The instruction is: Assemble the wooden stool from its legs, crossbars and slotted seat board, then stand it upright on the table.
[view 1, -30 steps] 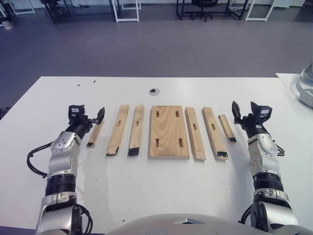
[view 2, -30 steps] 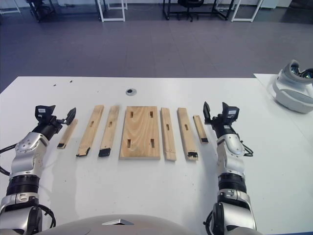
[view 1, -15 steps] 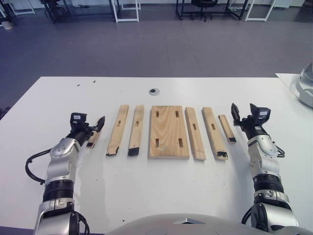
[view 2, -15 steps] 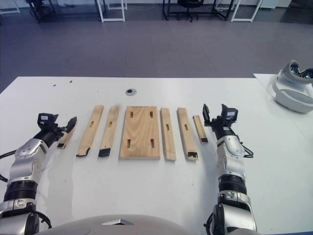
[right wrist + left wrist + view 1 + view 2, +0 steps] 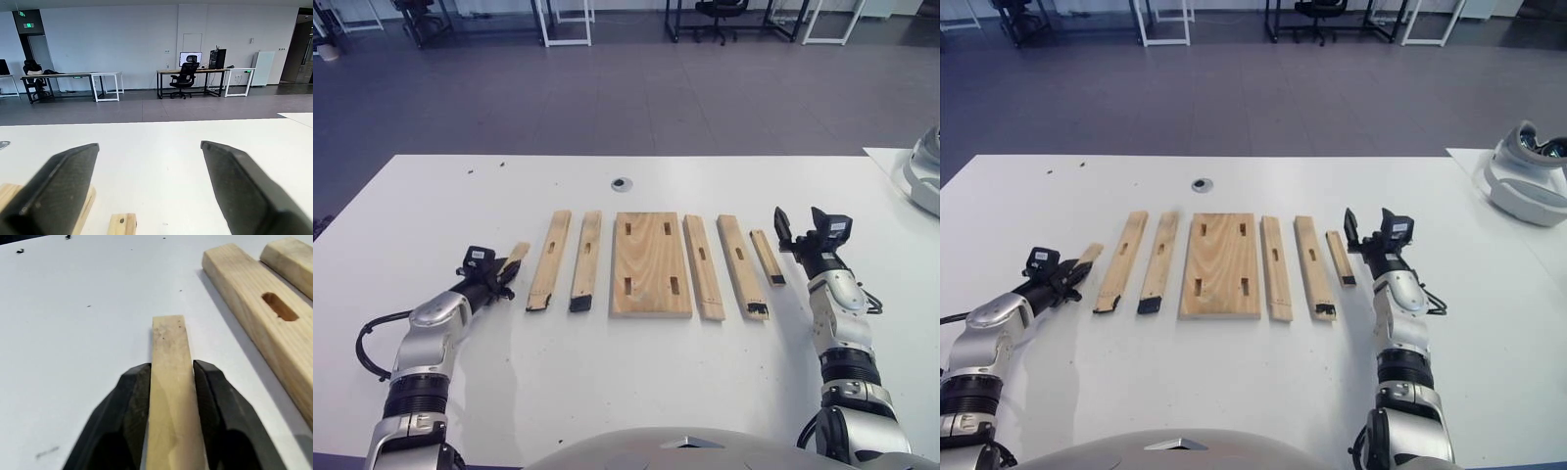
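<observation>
A big room with a grey floor (image 5: 626,88) and far-off chairs lies behind the white desk (image 5: 724,181), which looks smooth and flat, so wood may slide on it. The stool parts lie in 1 row: the seat board (image 5: 651,262) in the middle, 2 long legs (image 5: 549,259) on each side of it, and 1 short stick at each end. The left tool (image 5: 172,369) is clenched on the left short stick (image 5: 168,333) near one end, low by the desk. The right tool (image 5: 800,224) hangs with its fingers spread wide, just beside the right short stick (image 5: 768,258), not touching it. The wood looks light, stiff and hard, not easy to break. It is smooth, so a hold across the narrow sides nearer the middle would likely stop it tipping.
</observation>
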You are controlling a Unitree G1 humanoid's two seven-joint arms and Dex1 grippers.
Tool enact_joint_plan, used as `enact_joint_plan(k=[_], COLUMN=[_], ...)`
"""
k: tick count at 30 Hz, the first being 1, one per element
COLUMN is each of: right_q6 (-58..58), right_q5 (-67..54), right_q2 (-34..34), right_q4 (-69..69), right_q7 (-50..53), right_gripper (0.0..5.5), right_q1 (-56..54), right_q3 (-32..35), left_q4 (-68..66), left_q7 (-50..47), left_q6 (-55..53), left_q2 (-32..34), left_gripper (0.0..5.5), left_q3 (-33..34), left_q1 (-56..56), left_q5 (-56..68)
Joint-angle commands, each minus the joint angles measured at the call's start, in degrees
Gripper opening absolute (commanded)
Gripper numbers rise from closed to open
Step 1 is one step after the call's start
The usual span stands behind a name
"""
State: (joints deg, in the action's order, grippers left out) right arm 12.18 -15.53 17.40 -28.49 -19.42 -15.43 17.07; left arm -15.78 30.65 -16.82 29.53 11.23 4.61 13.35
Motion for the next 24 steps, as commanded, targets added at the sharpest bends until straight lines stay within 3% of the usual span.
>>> enact_joint_plan(k=[1,8,11,14,17,24], right_q6=[-0.28,-6.75,-19.61,-30.79,-37.83,-42.90], right_q5=[0.53,-6.24,-18.57,-29.67,-36.08,-39.84], right_q2=[0.30,-1.82,-5.10,-9.58,-13.84,-18.08], right_q4=[-0.20,7.89,23.22,32.10,34.32,35.53], right_q7=[0.10,-4.17,-8.12,-5.50,-1.97,1.10], right_gripper=[3.90,3.90,3.90,3.90,3.90,3.90], right_q1=[-0.48,-2.95,-5.95,-10.76,-13.54,-12.46], right_q3=[-0.34,-1.89,-5.96,-8.22,-9.45,-10.14], left_q4=[-1.07,11.50,17.46,18.91,18.52,19.62], left_q7=[-0.47,0.15,1.73,3.32,4.62,7.73], left_q6=[-5.21,4.49,4.04,5.74,10.29,13.87], left_q2=[1.16,-2.43,-4.32,-6.79,-9.11,-10.41], left_gripper=[1.28,1.28,1.28,1.28,1.28,1.28], left_q3=[-2.04,2.32,-1.38,-7.94,-13.76,-18.44], left_q1=[-1.85,6.88,12.91,21.64,26.49,26.99], left_q5=[-2.09,5.62,7.19,4.86,0.95,-0.32])
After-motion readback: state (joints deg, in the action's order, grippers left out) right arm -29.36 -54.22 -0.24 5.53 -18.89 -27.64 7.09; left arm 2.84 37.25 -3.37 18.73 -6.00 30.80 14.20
